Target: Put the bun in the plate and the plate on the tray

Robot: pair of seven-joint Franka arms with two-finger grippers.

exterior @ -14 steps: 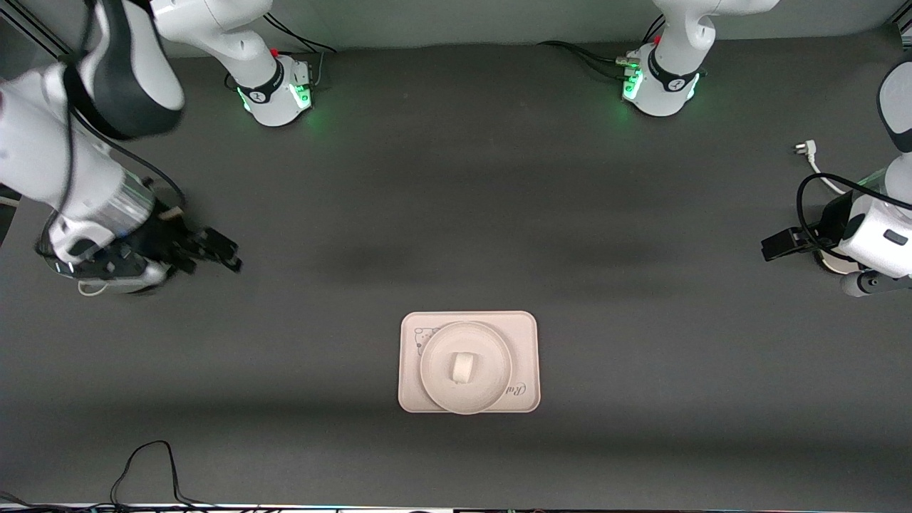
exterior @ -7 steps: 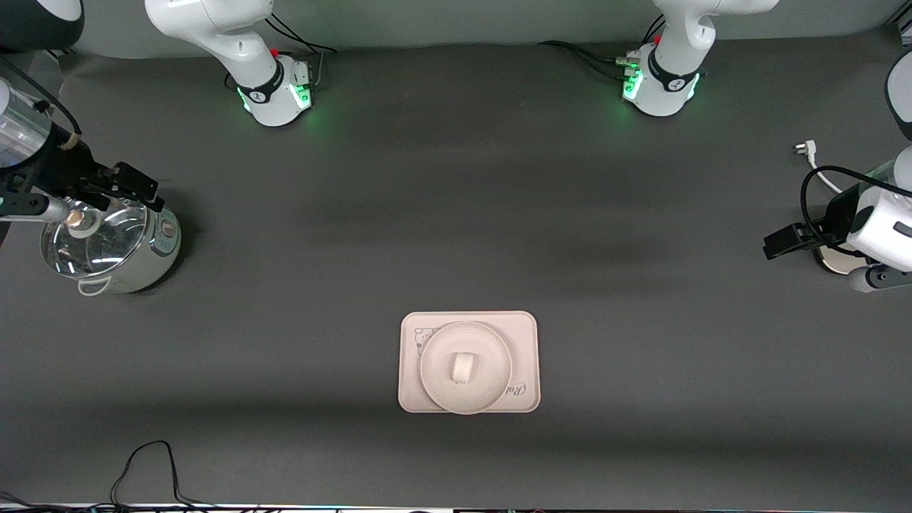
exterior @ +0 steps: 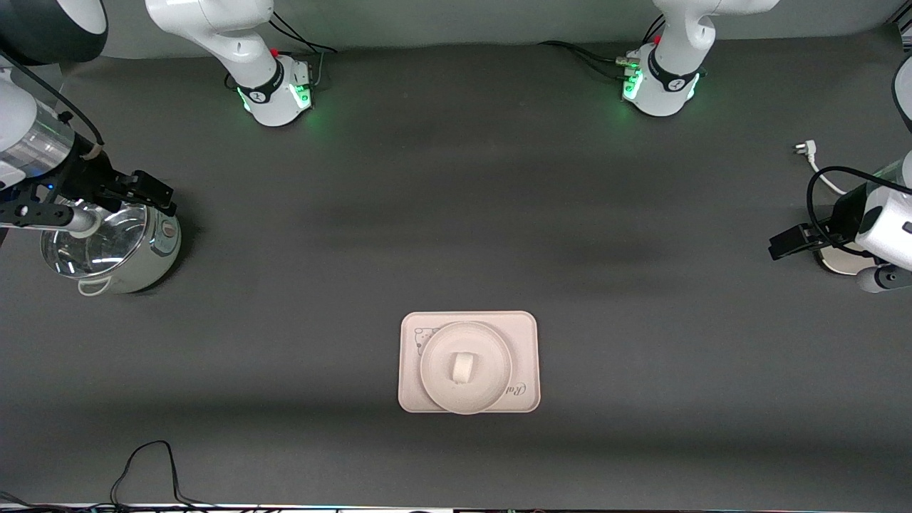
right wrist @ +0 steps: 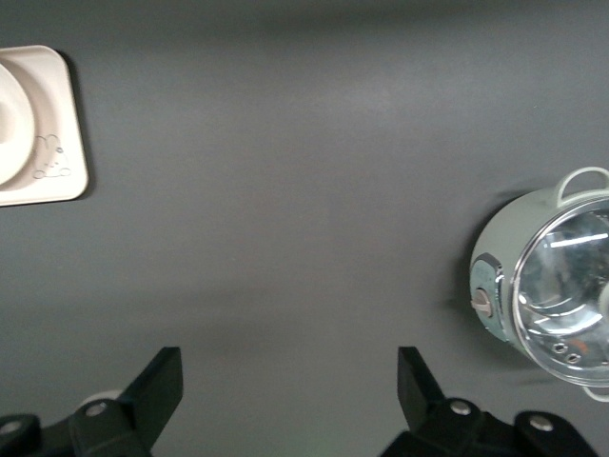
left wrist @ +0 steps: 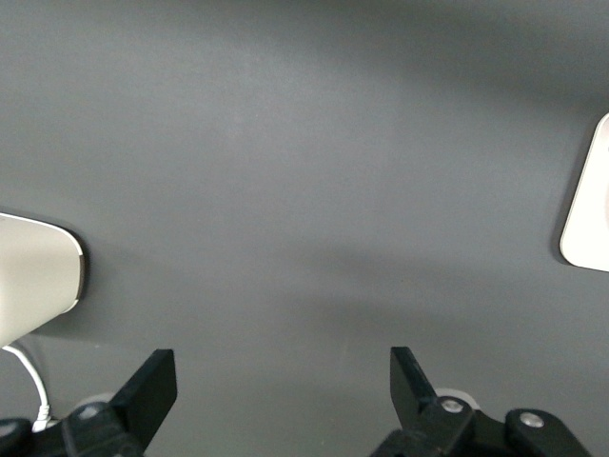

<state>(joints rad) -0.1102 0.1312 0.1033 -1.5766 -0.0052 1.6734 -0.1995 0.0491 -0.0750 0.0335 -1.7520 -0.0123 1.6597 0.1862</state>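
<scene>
From the front view, the bun [exterior: 463, 368] sits in the middle of the plate [exterior: 434, 385], and the plate rests on the tray [exterior: 412, 335], which lies on the dark surface [exterior: 456, 214] midway between my two claws and well apart from both. My right claw [exterior: 146, 191] hangs over the rim of a pale green pot [exterior: 153, 253] with a glass lid, at the right arm's end of the surface. My left claw [exterior: 787, 244] hangs at the left arm's end, beside a small cream device [exterior: 837, 262] with a white cord and plug [exterior: 809, 160].

In the left wrist view, my left claw [left wrist: 281, 386] is spread wide with nothing between its fingers [left wrist: 152, 386], over bare surface [left wrist: 304, 171]. A corner of the tray [left wrist: 585, 219] shows well away from it, and the cream device [left wrist: 33, 286] sits close by the claw.

In the right wrist view, my right claw [right wrist: 290, 390] is likewise spread wide and holds nothing, over bare surface [right wrist: 285, 171]. The pot [right wrist: 547, 295] stands near it, while the tray [right wrist: 67, 143] with the plate's rim [right wrist: 14, 124] on it shows well apart from the claw.
</scene>
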